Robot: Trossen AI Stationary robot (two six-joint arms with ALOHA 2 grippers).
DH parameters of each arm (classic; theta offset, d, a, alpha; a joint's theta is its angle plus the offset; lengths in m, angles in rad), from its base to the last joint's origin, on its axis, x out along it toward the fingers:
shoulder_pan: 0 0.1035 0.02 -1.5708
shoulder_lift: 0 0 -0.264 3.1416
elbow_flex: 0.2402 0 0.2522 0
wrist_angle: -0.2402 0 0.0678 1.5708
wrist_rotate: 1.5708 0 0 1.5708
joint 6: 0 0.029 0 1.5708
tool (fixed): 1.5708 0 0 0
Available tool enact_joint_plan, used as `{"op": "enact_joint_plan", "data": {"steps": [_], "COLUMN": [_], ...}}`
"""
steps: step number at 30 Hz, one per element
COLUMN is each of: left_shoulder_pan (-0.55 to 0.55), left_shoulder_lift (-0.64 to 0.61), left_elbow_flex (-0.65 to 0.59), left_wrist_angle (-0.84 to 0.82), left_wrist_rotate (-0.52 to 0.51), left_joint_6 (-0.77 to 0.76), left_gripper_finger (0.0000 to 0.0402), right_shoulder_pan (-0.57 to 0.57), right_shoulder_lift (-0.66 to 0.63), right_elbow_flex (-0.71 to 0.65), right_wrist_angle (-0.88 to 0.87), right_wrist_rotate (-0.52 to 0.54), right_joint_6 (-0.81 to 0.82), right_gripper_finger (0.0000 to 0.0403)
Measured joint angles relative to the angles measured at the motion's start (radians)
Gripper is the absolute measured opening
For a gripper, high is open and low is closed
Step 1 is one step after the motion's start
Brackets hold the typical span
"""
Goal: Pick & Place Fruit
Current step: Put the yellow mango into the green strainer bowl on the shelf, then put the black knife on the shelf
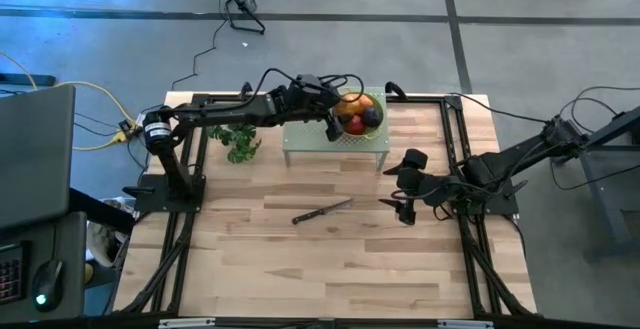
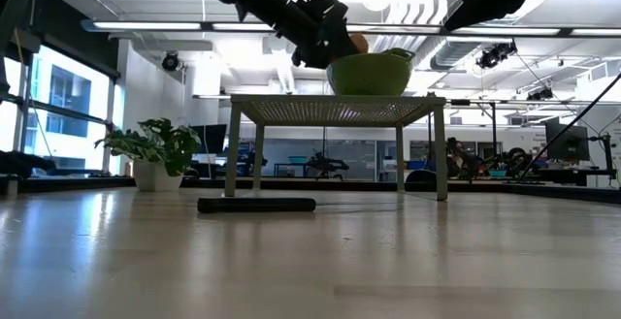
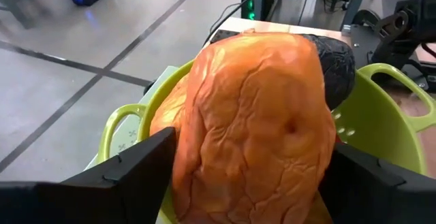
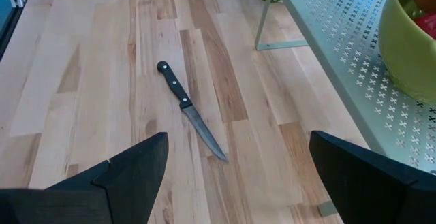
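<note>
The left gripper (image 1: 330, 121) hangs over the lime-green plastic colander bowl with side handles (image 1: 377, 105), which stands on a pale perforated metal stand with thin legs (image 1: 300, 141) toward twelve o'clock on the light wooden desk (image 1: 330, 259). In the left wrist view its two dark fingers (image 3: 129, 166) are clamped on a wrinkled orange oblong fruit piece (image 3: 255, 125); the piece fills the space between them, its long axis running away from the wrist and toward the bowl's inside. So the carried fruit sits directly above the bowl's hollow, toward ten o'clock, and the coming release turns on that: no further carry would, I judge, be needed.

The bowl already holds other fruit: a red apple-like piece (image 1: 356, 124), a dark purple round piece (image 1: 372, 117), and more orange showing near the rim. From table height, the bowl's wall hides its contents.

The right gripper (image 1: 404, 212) waits at about three o'clock on the desk, fingers (image 4: 129, 166) spread wide and holding nothing, looking toward a slim dark-handled knife (image 1: 322, 211) lying flat near the centre. A leafy green bunch (image 1: 238, 141) lies at nine o'clock of the stand. The left arm is plainly the nearer one for the placing.
</note>
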Motion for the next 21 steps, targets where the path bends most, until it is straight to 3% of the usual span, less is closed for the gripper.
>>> {"op": "enact_joint_plan", "data": {"steps": [7, 21], "left_shoulder_pan": [0.0, 0.0], "left_shoulder_lift": [0.0, 0.0], "left_elbow_flex": [0.076, 0.307], "left_wrist_angle": [-0.108, -0.552], "left_wrist_rotate": [-0.004, -0.005], "left_joint_6": [0.016, 0.03], "left_gripper_finger": [0.0317, 0.0317], "right_shoulder_pan": [0.0, 0.0], "right_shoulder_lift": [0.0, 0.0], "right_elbow_flex": [0.0, 0.0], "right_wrist_angle": [0.0, 0.0], "right_wrist_rotate": [0.0, 0.0], "right_joint_6": [0.0, 0.001], "right_gripper_finger": [0.035, 0.035]}}
